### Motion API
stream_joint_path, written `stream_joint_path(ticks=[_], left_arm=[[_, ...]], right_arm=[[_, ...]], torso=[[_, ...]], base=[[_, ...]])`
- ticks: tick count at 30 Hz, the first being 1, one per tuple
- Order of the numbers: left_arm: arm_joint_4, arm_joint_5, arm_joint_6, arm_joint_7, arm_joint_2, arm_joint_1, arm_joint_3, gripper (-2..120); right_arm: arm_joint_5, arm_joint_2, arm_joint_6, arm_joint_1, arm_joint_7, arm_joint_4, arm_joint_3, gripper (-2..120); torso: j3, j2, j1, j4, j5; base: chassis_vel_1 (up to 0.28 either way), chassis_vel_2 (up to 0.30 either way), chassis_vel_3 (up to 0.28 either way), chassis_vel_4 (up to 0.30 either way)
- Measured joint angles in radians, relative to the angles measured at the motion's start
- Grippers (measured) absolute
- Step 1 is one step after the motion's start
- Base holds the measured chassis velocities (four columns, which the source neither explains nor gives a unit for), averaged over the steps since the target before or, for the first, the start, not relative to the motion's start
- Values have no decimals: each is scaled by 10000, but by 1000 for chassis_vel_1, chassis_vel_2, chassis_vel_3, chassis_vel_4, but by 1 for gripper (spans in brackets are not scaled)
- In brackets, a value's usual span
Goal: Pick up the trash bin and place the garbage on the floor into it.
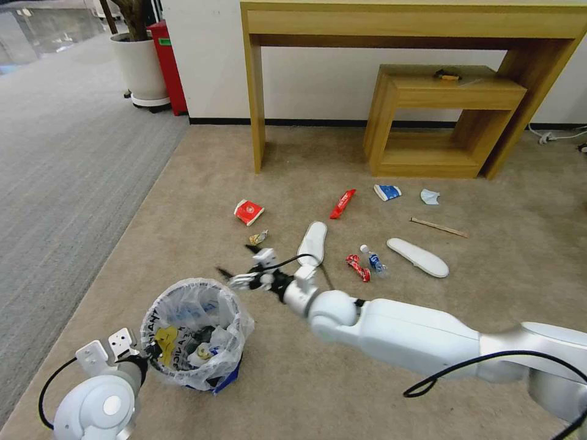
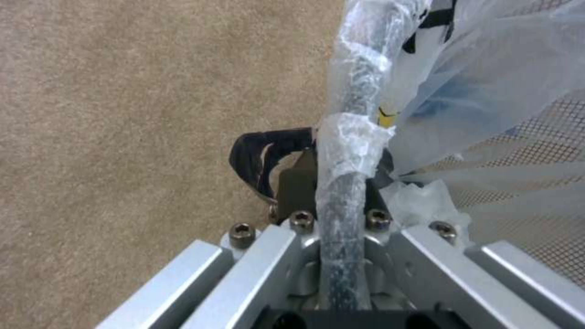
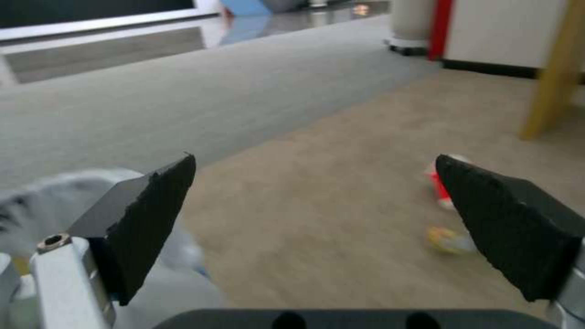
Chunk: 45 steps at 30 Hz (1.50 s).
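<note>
— Where is the small round black trash bin with the clear plastic bag liner [image 1: 194, 333]?

— It stands on the beige short-pile carpet [image 1: 183, 201], already holding some litter. Everything else can be placed from it: the left gripper [image 1: 147, 353] pinches its near rim, the fingers pressed together on the bag-wrapped edge [image 2: 347, 151].

— And the right gripper [image 1: 243, 264]?

— It hangs just beyond the bin's far rim, above the carpet, black fingers [image 3: 146, 214] spread wide with nothing between them.

— What garbage lies out?

— Beyond the bin, a red square wrapper [image 1: 248, 211] and a small yellowish crumpled wrapper [image 1: 258, 237]. Farther right of the bin lie two white slippers [image 1: 312, 242], a long red wrapper [image 1: 342, 203], a tiny clear bottle [image 1: 373, 259] and a wooden stick [image 1: 438, 227].
</note>
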Motion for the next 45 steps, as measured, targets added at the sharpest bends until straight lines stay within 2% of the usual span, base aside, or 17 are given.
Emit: stream_joint_path(ticks=[2,3,6,8,10,12,13,16,20,23,24,25,35,38,39,45], left_arm=[[40,11,0,6,10,-18,64,0],[40,11,0,6,10,-18,64,0],[136,21,0,8,28,-101,190,0],[158,23,0,7,36,-117,220,0],[255,21,0,17,72,-208,366,0],[260,20,-1,22,73,-208,372,0],[263,27,0,39,73,-199,388,0],[237,38,0,50,54,-171,396,0],[135,162,-1,192,37,-39,419,0],[127,211,-1,228,37,-4,430,0],[101,258,0,256,36,30,477,0],[101,258,0,256,36,30,477,0],[134,707,-5,598,-34,131,771,0],[20,854,-9,694,-156,299,707,0],[-59,896,-6,726,-215,369,685,0],[-308,1006,-5,826,-306,573,573,0]], right_arm=[[-202,-535,152,-687,-363,-191,602,100],[-202,-535,152,-687,-363,-191,602,100],[-532,-1177,311,-1905,-672,-348,1648,100],[-611,-1283,341,-2129,-719,-378,1865,100],[-1063,-1891,510,-3342,-969,-551,3123,100],[-1112,-1948,530,-3463,-995,-579,3253,100],[-1329,-2120,641,-3958,-1101,-745,3770,100],[-1501,-2199,731,-4455,-1162,-883,4286,100],[-1823,-2357,862,-5784,-1388,-1084,5432,100],[-1910,-2387,925,-6082,-1530,-1129,5728,100],[-1980,-2417,1068,-6471,-1772,-1197,6186,100],[-1980,-2417,1068,-6471,-1772,-1197,6186,100],[-2568,-2686,1843,-8503,-2548,-1348,8530,100],[-2706,-2688,1953,-8680,-2720,-1466,8667,100],[-2762,-2680,1999,-8760,-2798,-1501,8736,100],[-3009,-2560,2173,-9083,-2907,-1596,8937,100]], torso=[[0,1,0,2,-1],[0,1,0,2,-1],[0,0,0,3,2],[0,1,0,0,1],[-1,0,-2,-6,0],[-1,0,-1,-5,-1],[-1,0,-1,-2,-1],[-1,0,-1,8,0],[-1,1,-1,-1,-1],[-1,0,-1,1,-1],[-1,0,-1,4,-1],[-1,0,-1,4,-1],[-2,1,-2,-4,-2],[-1,0,-1,-1,-1],[0,1,-1,8,-3],[0,1,1,1,-2]], base=[[0,0,0,0],[0,0,0,0],[0,0,0,0],[0,0,0,0],[0,0,0,0],[0,0,0,0],[0,0,0,0],[0,0,0,0],[0,0,0,0],[0,0,0,0],[0,0,0,0],[0,0,0,0],[0,0,0,0],[0,0,0,0],[0,0,0,0],[0,0,0,0]])
